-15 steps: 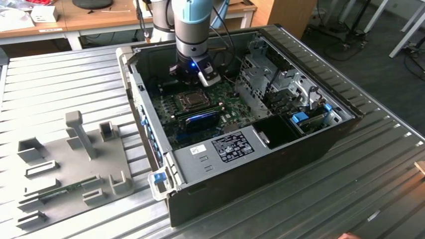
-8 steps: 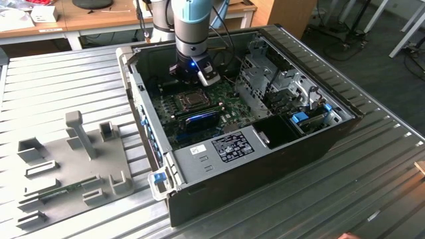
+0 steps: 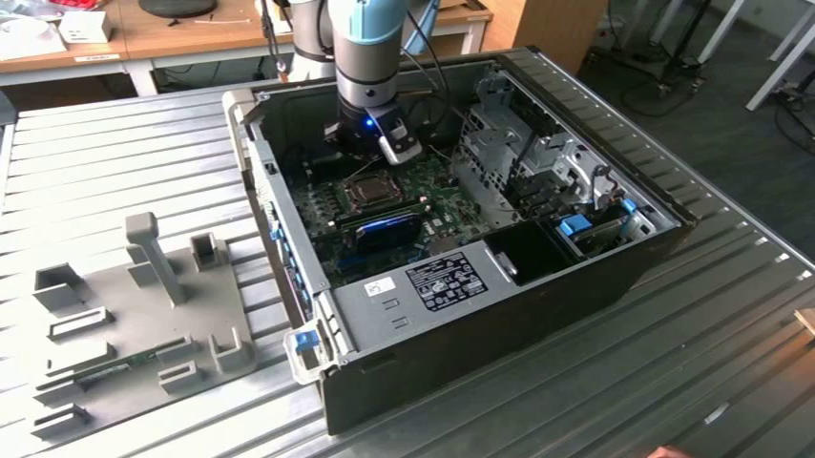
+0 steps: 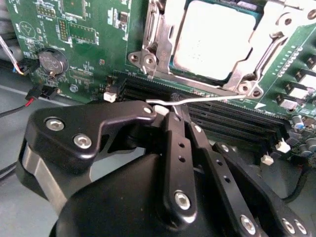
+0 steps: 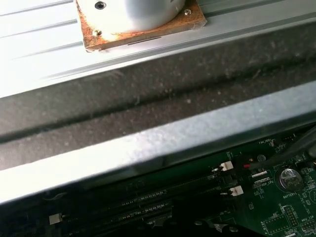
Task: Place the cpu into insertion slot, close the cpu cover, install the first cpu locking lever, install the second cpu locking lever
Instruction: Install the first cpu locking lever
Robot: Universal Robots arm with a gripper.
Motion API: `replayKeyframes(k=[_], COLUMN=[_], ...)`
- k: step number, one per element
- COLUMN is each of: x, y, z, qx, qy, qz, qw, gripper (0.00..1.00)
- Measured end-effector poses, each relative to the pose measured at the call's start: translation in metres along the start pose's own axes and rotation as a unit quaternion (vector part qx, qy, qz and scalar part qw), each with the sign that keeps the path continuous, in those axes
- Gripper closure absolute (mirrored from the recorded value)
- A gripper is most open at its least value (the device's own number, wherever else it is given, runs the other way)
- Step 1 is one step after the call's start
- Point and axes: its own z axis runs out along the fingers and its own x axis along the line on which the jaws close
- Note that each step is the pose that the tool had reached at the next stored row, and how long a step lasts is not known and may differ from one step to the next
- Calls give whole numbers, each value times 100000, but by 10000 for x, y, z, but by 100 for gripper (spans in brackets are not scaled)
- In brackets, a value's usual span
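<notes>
The cpu (image 4: 217,39) lies pale and square in the insertion slot (image 3: 369,191) on the green board. The cpu cover (image 4: 158,44), a silvery frame, lies flat around it. A thin wire cpu locking lever (image 4: 212,100) runs along the socket's edge beside the memory slots. In the second wrist view my black gripper (image 4: 170,111) is shut on that lever's hooked end. The exterior view has the gripper (image 3: 365,151) low inside the open computer case, just behind the socket.
Long black memory slots (image 4: 232,126) lie next to the lever, and a coin battery (image 4: 52,61) sits nearby. The case wall (image 5: 148,143) is close. A drive cage (image 3: 535,162) fills the exterior view's right of the case. A grey fixture tray (image 3: 140,315) lies at the exterior view's left.
</notes>
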Motion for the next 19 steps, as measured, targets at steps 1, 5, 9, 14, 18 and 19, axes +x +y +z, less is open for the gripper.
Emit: replayKeyframes(k=[1,5,9,14,18,19], x=[0,0,-3,-5,75,96], y=[0,2,21,37,9,2], z=[0,-3,-62,-113,-112,-110], qx=[1,12,0,-10,-59,-66], qy=[-1,4,-1,-5,-161,-187], qz=[-2,0,3,-6,-50,-57], qw=[100000,100000,100000,100000,100000,100000], gripper=[90,90,90,90,90,90])
